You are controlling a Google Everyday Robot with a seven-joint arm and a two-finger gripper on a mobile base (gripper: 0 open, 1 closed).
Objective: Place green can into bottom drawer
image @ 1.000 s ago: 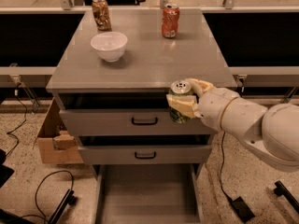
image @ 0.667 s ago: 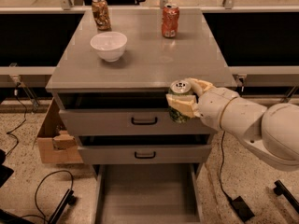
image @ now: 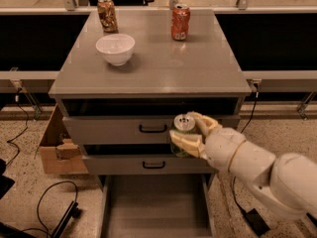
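The gripper (image: 182,128) hangs in front of the grey cabinet (image: 198,71), level with its two upper drawers and right of their black handles, with both tan fingers (image: 187,143) clamped around the green can (image: 184,123), which stands upright, silver top showing. Below and slightly left, the bottom drawer (image: 153,207) is pulled out toward the near side. On the cabinet top sit a white bowl (image: 115,48) at left, a brown-gold can (image: 107,14) behind it and an orange-red can (image: 180,22) at far centre.

grey metal cabinet (image: 198,68), just behind the gripper (image: 186,131). speckled terrazzo floor (image: 29,192), below the jaws. cardboard box (image: 55,151), well left of jaws. black cables (image: 47,208), lower left. dark panels (image: 267,38), beyond. warm light.
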